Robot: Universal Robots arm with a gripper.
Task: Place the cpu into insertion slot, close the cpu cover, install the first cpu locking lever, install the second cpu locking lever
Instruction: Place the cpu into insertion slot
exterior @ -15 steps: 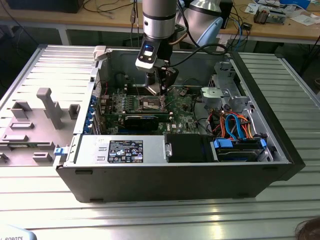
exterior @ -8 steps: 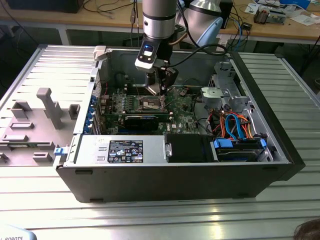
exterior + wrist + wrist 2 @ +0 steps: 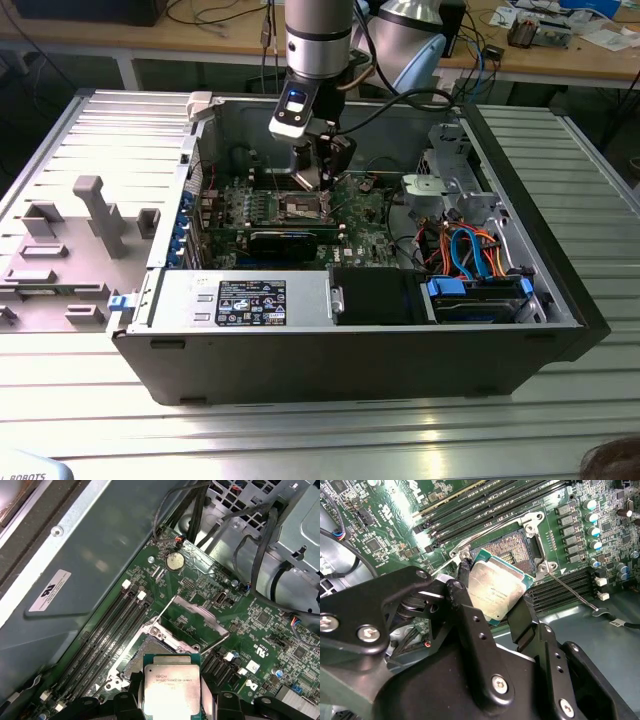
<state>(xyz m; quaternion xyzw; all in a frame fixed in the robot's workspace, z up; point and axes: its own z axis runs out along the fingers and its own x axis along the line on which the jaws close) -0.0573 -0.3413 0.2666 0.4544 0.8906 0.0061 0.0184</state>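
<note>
1. Fixture tray. At the exterior view's left, the grey fixture tray (image 3: 130, 270) lies on the table beside the open computer case (image 3: 300, 350). I am well apart from it.

2. Gripper position. My gripper (image 3: 318, 180) hangs inside the case over the green motherboard (image 3: 365, 215), directly above the socket area.

3. Grasp. My fingers (image 3: 464, 575) are clamped on two opposite edges of the cpu (image 3: 497, 590). In the first wrist view the cpu (image 3: 171, 687) sits between them with its metal top facing the camera.

4. Cpu location. In the second wrist view the chip overlaps the near edge of the insertion slot (image 3: 512, 550) and looks tilted, with much of the recess uncovered. I judge it to be above the slot and not seated; whether one edge touches the rim cannot be determined.

5. Cover. The cpu cover (image 3: 205, 614) stands swung up, clear of the insertion slot (image 3: 132, 661).

6. Lever. One thin locking lever (image 3: 572, 592) reaches away from the socket corner, unlatched. I cannot pick out the other lever with confidence.

7. Status. Step one is in hand and incomplete. Cover closing and both lever installations are outstanding.

8. Remainder. At the exterior view's right, the orange and blue cables (image 3: 470, 250) lie well clear of the work.
</note>
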